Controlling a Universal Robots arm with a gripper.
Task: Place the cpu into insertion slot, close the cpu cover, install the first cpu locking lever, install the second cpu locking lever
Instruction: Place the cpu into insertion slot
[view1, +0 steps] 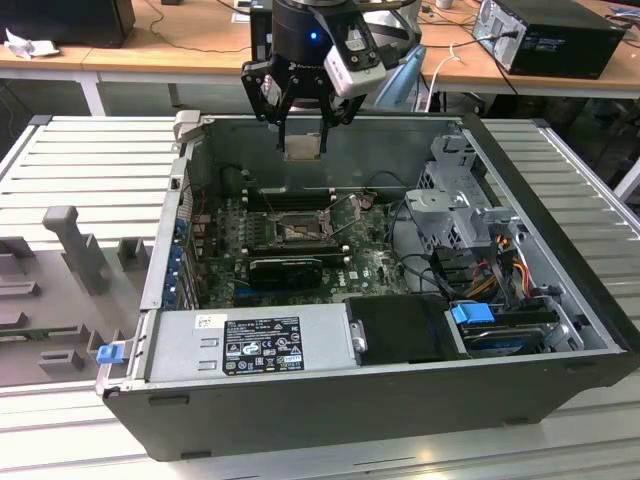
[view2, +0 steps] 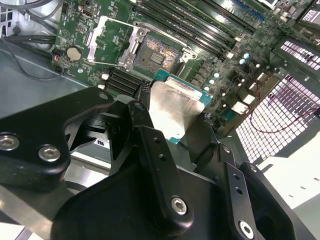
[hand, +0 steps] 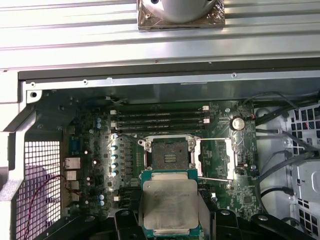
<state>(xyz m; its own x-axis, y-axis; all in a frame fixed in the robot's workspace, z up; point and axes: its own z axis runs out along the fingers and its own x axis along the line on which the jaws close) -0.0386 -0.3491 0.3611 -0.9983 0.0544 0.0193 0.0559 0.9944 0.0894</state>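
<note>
A robot arm's gripper hangs over an open desktop case with its fingers clamped on two opposite edges of the one cpu. The chip is held flat, metal face up toward the cameras in both wrist views. It is in the air, well above the green board and touching nothing but the claw.

Below it, the single slot lies bare, its dark square open inside a metal rim. The cover is swung open and rests just beside the slot; one thin rod crosses near its edge.

Long black memory slots run along one side of the socket, and a round silver coin cell sits near the cover.

In the exterior view, a white printed label marks the grey power supply at the near wall. Two blue tabs show, one by the drive bay and one at the case's corner on the exterior view's left.
</note>
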